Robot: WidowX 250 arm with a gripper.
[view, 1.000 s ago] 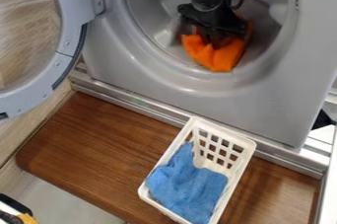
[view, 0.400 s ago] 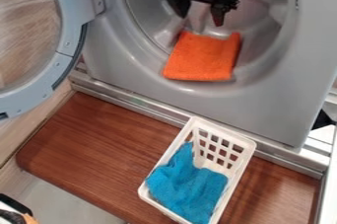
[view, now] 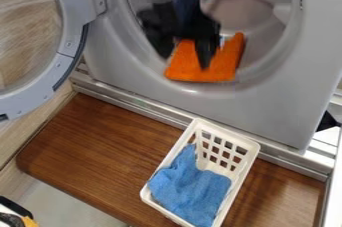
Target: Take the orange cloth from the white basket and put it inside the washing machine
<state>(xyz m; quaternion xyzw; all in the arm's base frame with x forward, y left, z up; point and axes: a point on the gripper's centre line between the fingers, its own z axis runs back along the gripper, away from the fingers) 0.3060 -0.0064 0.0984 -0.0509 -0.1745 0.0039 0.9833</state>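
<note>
At the lower lip of the opening of the washing machine (view: 200, 103), the orange cloth (view: 224, 64) is spread, with its front edge laid near the rim. Above it the black gripper (view: 184, 57) is held with its two fingers parted, and nothing is seen to be clenched between them; whether the cloth is touched by the nearer fingertip cannot be told.

The cloth could be dragged out over the lip if it is snagged by a fingertip as the arm is raised. If it is nudged forward rather than deeper, it could be dropped toward the wooden board (view: 100, 146) below, or its edge could be pinched later by the round door (view: 70, 36). By a low sweep, the white basket (view: 235, 138), in which a blue cloth (view: 190, 186) is held, could be knocked.
</note>
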